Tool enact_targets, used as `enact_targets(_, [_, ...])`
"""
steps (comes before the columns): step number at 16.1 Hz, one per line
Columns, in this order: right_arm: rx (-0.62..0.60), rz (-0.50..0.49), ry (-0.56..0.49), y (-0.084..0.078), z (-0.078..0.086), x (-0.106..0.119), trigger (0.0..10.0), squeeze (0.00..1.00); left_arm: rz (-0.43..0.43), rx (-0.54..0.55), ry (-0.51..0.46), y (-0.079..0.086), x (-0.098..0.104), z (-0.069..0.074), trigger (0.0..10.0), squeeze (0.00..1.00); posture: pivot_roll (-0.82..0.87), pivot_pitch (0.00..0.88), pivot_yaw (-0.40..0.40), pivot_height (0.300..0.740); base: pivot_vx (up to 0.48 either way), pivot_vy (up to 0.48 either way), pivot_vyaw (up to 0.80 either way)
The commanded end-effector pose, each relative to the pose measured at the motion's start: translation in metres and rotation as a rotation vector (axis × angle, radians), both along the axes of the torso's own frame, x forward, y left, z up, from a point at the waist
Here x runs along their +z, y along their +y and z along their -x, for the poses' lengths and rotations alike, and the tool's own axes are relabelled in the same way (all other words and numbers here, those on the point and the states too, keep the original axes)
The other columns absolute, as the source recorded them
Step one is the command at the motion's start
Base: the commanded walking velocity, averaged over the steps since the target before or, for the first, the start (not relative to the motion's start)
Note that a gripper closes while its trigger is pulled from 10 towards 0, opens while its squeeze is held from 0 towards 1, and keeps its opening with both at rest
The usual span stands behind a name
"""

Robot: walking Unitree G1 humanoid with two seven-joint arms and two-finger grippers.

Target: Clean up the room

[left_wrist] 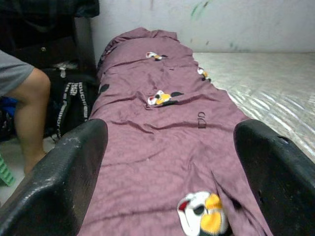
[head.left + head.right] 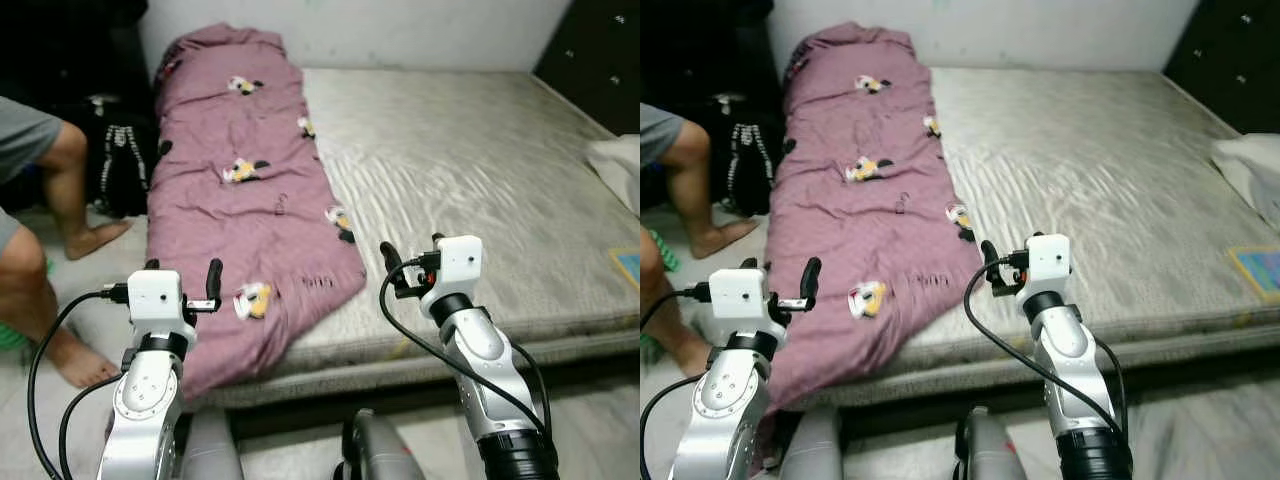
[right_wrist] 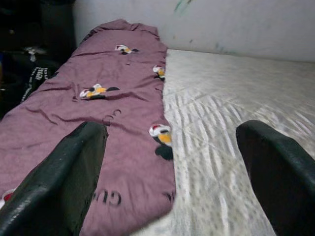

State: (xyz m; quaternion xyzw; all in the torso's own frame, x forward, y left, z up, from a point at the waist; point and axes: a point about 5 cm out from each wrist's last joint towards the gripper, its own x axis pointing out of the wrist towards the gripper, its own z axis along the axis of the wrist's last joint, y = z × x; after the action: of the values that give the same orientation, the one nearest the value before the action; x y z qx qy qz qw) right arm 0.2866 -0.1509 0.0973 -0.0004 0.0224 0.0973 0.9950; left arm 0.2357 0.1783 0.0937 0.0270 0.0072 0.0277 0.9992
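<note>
Quilt (image 2: 245, 200): purple, with cartoon prints, folded into a long strip along the left side of the mattress (image 2: 470, 180); its near end hangs over the mattress edge, just ahead of the left gripper and to the left of the right one.

Person: bare legs (image 2: 60, 190) and feet on the floor, left of the left gripper, beside the bed.

Bag (image 2: 120, 165): black with white lettering, on the floor beyond the left gripper, between the person's leg and the quilt.

Left gripper (image 2: 182, 283): raised before the quilt's near end, fingers spread apart, nothing between them; the wrist view looks along the quilt's length.

Right gripper (image 2: 412, 255): raised over the mattress's near edge, just right of the quilt's corner, fingers spread apart and empty.

Pillow (image 2: 620, 170): white, at the right edge of the mattress, well right of the right gripper.

Blue item (image 2: 628, 265): flat, on the mattress near its right front corner; kind unclear.

Headboard (image 2: 595, 55): dark, along the right end of the bed.
</note>
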Motion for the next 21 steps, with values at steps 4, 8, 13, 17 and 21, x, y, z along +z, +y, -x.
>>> enact_targets(4, [-0.009, 0.008, 0.003, -0.001, -0.001, -0.001, 10.0, 0.00, 0.025, -0.001, 0.008, -0.001, 0.000, -0.001, 10.0, 0.00, -0.02, 0.013, -0.076, 0.621, 0.000, 0.000, 0.00])
enact_targets(8, [-0.002, 0.013, 0.007, 0.001, -0.002, -0.001, 10.0, 0.00, 0.072, 0.011, 0.018, 0.002, 0.000, -0.003, 10.0, 0.00, -0.01, 0.009, -0.083, 0.621, 0.000, 0.000, 0.00])
enact_targets(13, [-0.004, 0.012, -0.004, 0.002, -0.006, 0.001, 10.0, 0.00, 0.101, -0.041, -0.007, -0.001, 0.005, -0.003, 10.0, 0.00, -0.02, 0.015, -0.071, 0.621, 0.049, 0.000, 0.00])
enact_targets(17, [0.001, 0.015, -0.011, 0.005, -0.009, 0.002, 10.0, 0.00, 0.106, -0.050, 0.002, -0.003, 0.003, -0.004, 10.0, 0.00, -0.03, 0.026, -0.067, 0.621, 0.254, 0.000, 0.00])
enact_targets(21, [0.010, 0.012, -0.017, 0.009, -0.010, 0.003, 10.0, 0.00, 0.106, -0.054, 0.010, -0.004, 0.002, -0.004, 10.0, 0.00, -0.02, 0.032, -0.067, 0.621, 0.290, 0.000, 0.00])
